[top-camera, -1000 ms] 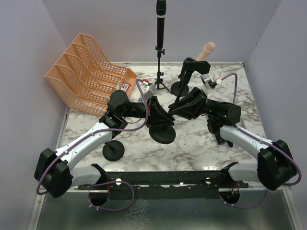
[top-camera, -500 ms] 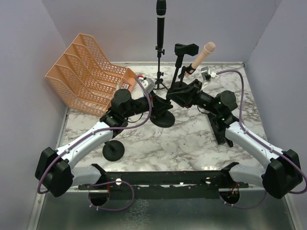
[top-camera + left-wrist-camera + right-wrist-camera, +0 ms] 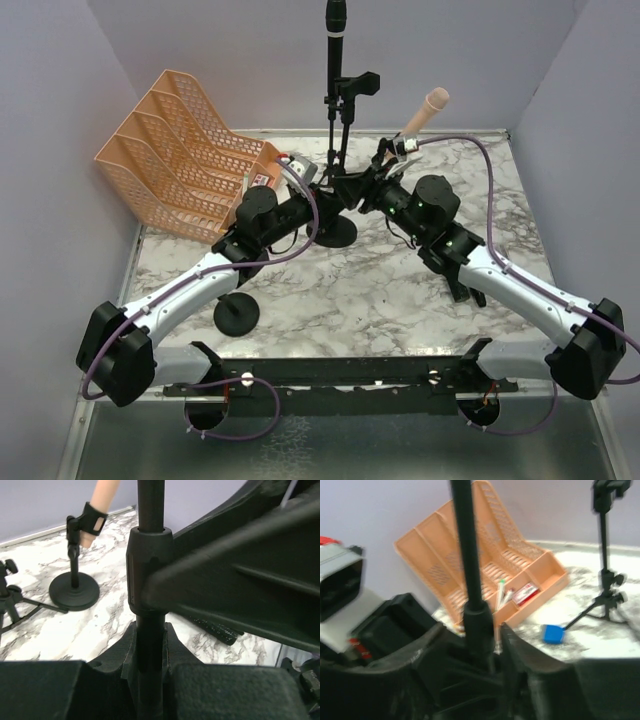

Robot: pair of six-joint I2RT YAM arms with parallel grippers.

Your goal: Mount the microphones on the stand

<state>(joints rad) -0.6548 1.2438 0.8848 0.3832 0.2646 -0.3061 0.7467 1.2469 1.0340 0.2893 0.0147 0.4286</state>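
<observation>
A black stand [image 3: 343, 140] stands upright on its round base [image 3: 335, 231], with an empty clip [image 3: 358, 84] at the top. My left gripper [image 3: 318, 196] [image 3: 150, 635] is shut on its pole [image 3: 150, 555]. My right gripper [image 3: 352, 188] [image 3: 480, 630] straddles the same pole [image 3: 470, 555] from the other side, with a slim gap showing beside the collar. A black microphone [image 3: 335, 40] sits on the tripod stand [image 3: 335, 165] at the back. A pink microphone [image 3: 425, 108] [image 3: 102, 505] sits clipped in another stand. Another black microphone [image 3: 457, 282] [image 3: 215, 628] lies on the table under my right arm.
An orange file tray [image 3: 185, 150] [image 3: 485, 565] leans at the back left. A spare round-base stand [image 3: 236, 315] is near my left arm. A small blue block [image 3: 553, 633] lies by the tripod [image 3: 605, 555]. The walls close off the back and sides.
The stand, tilted a second ago, has been carried back and left and now stands upright. Both grippers moved with it toward the tripod. The right jaws have eased slightly.
</observation>
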